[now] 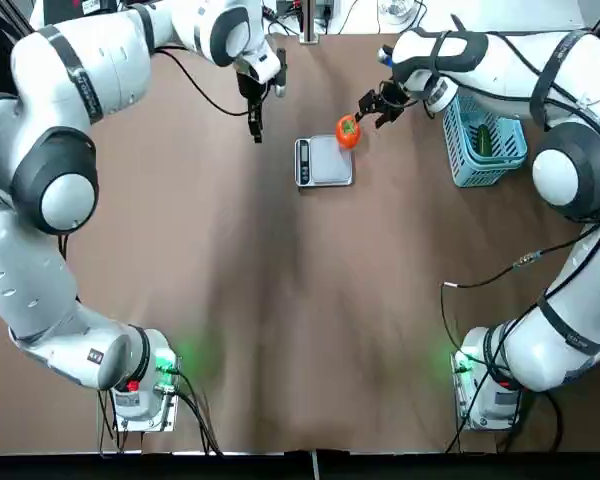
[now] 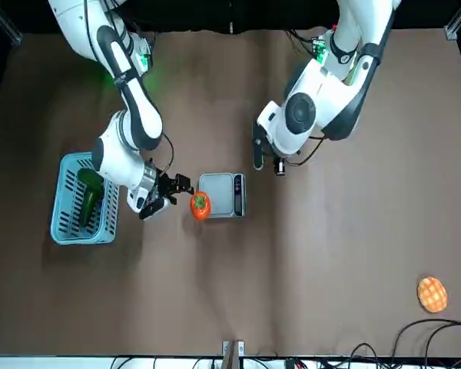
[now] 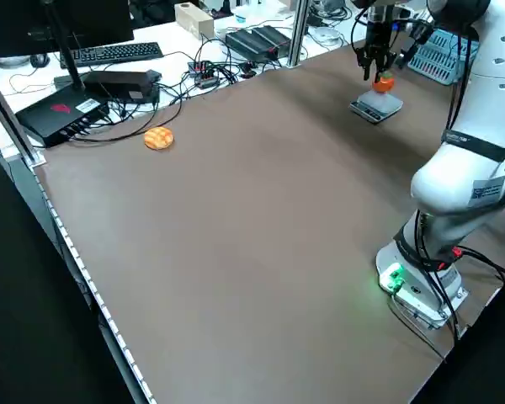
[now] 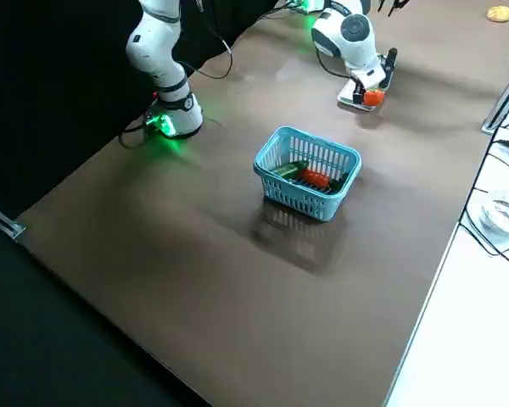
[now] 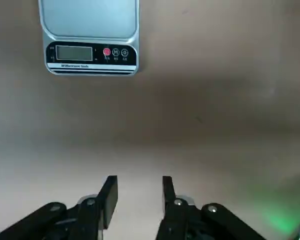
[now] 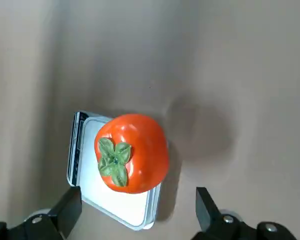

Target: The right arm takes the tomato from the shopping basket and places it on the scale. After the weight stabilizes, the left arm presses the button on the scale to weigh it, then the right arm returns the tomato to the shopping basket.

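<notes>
Spreading its 2 fingers wide, the right claw [image 6: 139, 192] is near the tomato [image 6: 131, 153], which sits over 1 corner of the scale [image 6: 115, 197]; I can't tell if they touch. The left claw [image 5: 140, 179] hangs near the scale's button side, its 2 fingers apart. The right side view shows a red thing [image 4: 315, 178] in the blue basket [image 4: 308, 197]; the top view shows just a green veggie [image 1: 483, 140] there.

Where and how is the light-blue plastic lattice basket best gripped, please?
The light-blue plastic lattice basket is probably best pinched at its rim, coming from straight above: the top is open and the walls look thin, so one finger could go inside, one outside.
</notes>
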You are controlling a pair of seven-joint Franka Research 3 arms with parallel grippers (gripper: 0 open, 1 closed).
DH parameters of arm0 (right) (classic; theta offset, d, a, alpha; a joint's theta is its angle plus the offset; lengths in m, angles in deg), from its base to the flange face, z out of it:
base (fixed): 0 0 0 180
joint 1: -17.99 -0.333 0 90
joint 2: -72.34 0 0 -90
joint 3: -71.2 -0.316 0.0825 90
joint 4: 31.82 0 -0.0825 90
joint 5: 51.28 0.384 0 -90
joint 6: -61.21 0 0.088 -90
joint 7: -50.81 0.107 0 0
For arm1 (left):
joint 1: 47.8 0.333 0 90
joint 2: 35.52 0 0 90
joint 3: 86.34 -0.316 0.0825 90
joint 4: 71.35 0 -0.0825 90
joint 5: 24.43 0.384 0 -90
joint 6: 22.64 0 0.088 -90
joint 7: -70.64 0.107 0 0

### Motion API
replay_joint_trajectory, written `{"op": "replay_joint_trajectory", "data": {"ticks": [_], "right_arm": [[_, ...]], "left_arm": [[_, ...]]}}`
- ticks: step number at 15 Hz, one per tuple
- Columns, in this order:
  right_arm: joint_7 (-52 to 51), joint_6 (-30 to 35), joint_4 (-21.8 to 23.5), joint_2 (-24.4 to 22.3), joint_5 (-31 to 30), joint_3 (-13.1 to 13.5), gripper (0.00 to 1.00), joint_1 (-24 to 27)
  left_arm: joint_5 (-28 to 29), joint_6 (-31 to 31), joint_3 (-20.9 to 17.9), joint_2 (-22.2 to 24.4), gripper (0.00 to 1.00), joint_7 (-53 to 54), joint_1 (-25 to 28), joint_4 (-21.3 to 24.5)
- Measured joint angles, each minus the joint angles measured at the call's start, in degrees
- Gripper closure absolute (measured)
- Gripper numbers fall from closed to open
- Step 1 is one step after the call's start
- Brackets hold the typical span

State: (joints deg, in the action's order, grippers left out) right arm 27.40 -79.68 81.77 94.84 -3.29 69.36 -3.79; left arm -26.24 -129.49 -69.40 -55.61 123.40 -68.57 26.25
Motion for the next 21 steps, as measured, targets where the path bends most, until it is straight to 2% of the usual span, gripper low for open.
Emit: {"op": "replay_joint_trajectory", "data": {"ticks": [1, 2, 3, 4, 6, 7, 8, 9, 10, 13, 15, 16, 18, 20, 21], "right_arm": [[0.01, 0.42, 0.02, -0.70, -0.05, 1.32, 0.00, -0.03], [0.00, 2.02, -0.01, -1.62, -0.34, 3.32, 0.00, -0.03], [-0.06, 4.20, -0.14, -2.81, -1.38, 5.98, 0.00, -0.02], [-0.12, 6.47, -0.47, -4.12, -3.58, 8.91, 0.00, 0.06], [-0.15, 10.34, -2.00, -6.64, -10.69, 14.20, 0.00, 0.32], [-0.16, 11.51, -3.05, -7.75, -14.33, 16.24, 0.00, 0.43], [-0.16, 12.11, -4.13, -8.82, -18.13, 17.96, 0.00, 0.48], [-0.16, 12.37, -5.13, -9.81, -21.73, 19.26, 0.00, 0.50], [-0.13, 12.80, -6.01, -10.71, -24.84, 20.32, 0.00, 0.50], [-0.14, 16.25, -8.11, -13.35, -33.13, 23.23, 0.00, 0.50], [0.07, 23.23, -11.32, -15.06, -38.76, 25.05, 0.01, 0.51], [0.87, 33.22, -16.05, -16.32, -40.77, 27.05, 0.01, 0.52], [2.70, 41.95, -19.34, -17.38, -42.07, 28.60, 0.01, 0.71], [7.06, 47.72, -20.48, -19.21, -44.69, 28.46, 0.02, 1.49], [8.97, 49.45, -20.58, -20.25, -45.71, 27.42, 0.03, 2.48]], "left_arm": [[1.14, -0.24, 0.00, -0.30, 0.59, -0.07, -0.43, -0.01], [2.03, -0.52, 0.01, -0.56, 0.67, -0.07, -0.70, -0.02], [2.93, -0.64, 0.01, -0.89, 0.67, -0.07, -0.84, -0.05], [3.80, -0.68, 0.00, -1.31, 0.73, -0.07, -0.91, -0.06], [5.36, -1.13, 0.02, -2.44, 0.78, -0.03, -1.27, -0.19], [5.72, -1.79, 0.02, -3.10, 0.87, -0.02, -1.76, -0.48], [5.98, -2.71, 0.03, -3.79, 0.89, -0.02, -2.40, -0.98], [6.09, -3.73, 0.03, -4.56, 0.90, -0.07, -3.01, -1.58], [6.13, -4.79, 0.03, -5.30, 0.98, -0.09, -3.40, -2.09], [6.14, -7.56, 0.02, -7.36, 0.99, -0.09, -3.80, -2.88], [6.15, -10.09, 0.02, -8.90, 0.99, -0.09, -4.00, -2.96], [6.15, -12.66, 0.04, -10.64, 0.99, -0.11, -4.45, -3.01], [6.15, -15.13, 0.04, -12.37, 0.99, -1.00, -5.39, -3.04], [6.15, -17.43, 0.00, -13.79, 0.99, -2.51, -6.69, -3.07], [6.15, -18.44, -0.04, -14.34, 0.99, -3.42, -7.49, -3.09]]}}
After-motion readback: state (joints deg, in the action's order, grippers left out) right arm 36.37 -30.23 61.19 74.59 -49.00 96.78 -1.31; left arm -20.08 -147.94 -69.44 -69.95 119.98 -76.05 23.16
